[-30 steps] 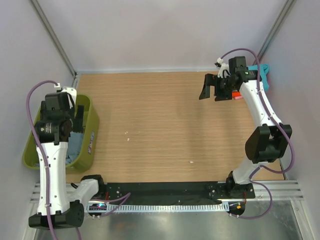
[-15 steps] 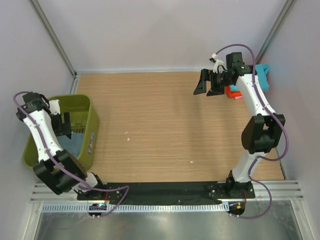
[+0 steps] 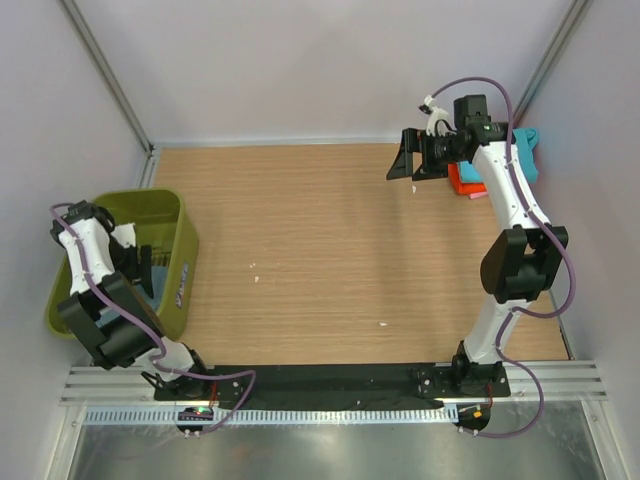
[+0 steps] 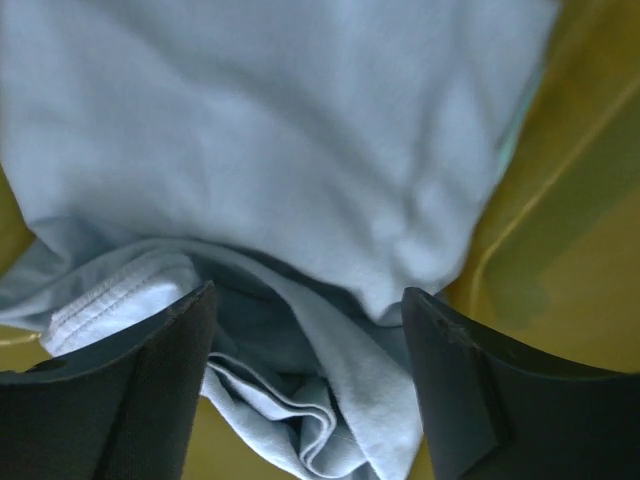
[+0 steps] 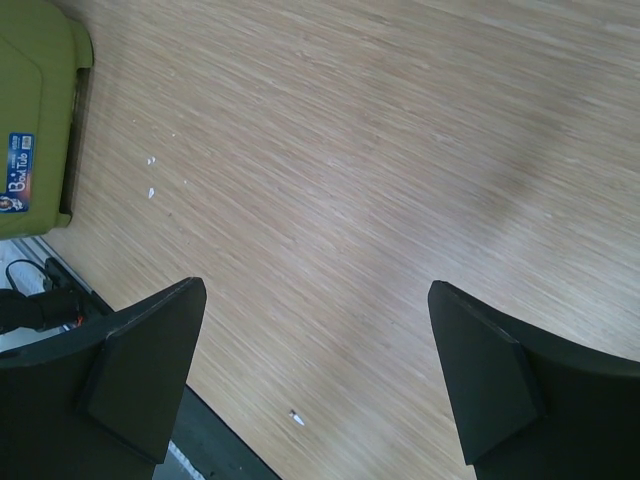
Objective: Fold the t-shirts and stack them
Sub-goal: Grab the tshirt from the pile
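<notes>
The left gripper (image 4: 308,300) hangs with its jaws spread wide and nothing between them, just above a blue-grey tee (image 4: 280,150) that lies crumpled in the tub (image 3: 172,203) at the tabletop's (image 3: 320,250) near-left corner. The cloth looks light, limp and loosely folded, so it should drape and trail when lifted, and a pinch may catch more than one layer. The stitched hem (image 4: 115,300) beside the left finger, or the raised fold between the fingers, looks like the firmest place to take hold. A grip on the smooth middle would probably bunch the cloth. In the top view the left gripper (image 3: 135,265) points down inside the tub, with the arm doubled back tightly over the near-left corner, its elbow low and its wrist bent down over the tub's left wall. The right gripper (image 5: 312,290) also stands wide apart and empty, over bare wood. Its arm reaches up the right edge, and from above the right gripper (image 3: 415,160) faces left near the far-right corner. An orange tee (image 3: 463,181) and a turquoise tee (image 3: 527,150) lie in that corner.
</notes>
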### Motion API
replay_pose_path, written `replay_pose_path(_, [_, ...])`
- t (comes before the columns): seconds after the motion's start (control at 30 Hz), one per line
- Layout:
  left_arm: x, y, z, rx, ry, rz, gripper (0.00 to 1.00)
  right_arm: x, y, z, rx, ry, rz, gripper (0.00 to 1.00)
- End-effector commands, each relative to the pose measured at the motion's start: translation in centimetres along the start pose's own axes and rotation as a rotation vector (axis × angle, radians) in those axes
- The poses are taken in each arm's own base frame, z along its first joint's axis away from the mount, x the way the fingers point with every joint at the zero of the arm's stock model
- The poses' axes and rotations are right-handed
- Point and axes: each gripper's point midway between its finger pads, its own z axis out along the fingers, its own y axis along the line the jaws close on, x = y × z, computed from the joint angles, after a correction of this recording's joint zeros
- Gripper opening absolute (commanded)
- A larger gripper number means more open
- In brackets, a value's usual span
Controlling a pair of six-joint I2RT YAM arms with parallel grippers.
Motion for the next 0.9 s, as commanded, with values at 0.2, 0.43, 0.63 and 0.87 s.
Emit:
replay_pose_path(0.2, [3.2,2.7,-1.2,-0.178,0.062,0.045,0.56,-1.7,0.8,-0.8,-0.017,-0.050,-0.070,1.00])
replay_pose_path(0.43, [4.1,2.4,-2.2,-0.171,0.077,0.052,0.00,-1.6,0.5,-0.1,-0.033,-0.041,-0.056,1.00])
replay_pose_path(0.63, [2.6,2.1,-4.0,-0.155,0.001,0.008,0.00,-2.0,0.5,0.0,-0.033,-0.047,-0.067,1.00])
replay_pose_path(0.87, [-0.5,2.2,-8.5,-0.166,-0.169,-0.058,0.00,-1.9,0.5,0.0,-0.036,-0.049,-0.072,1.00])
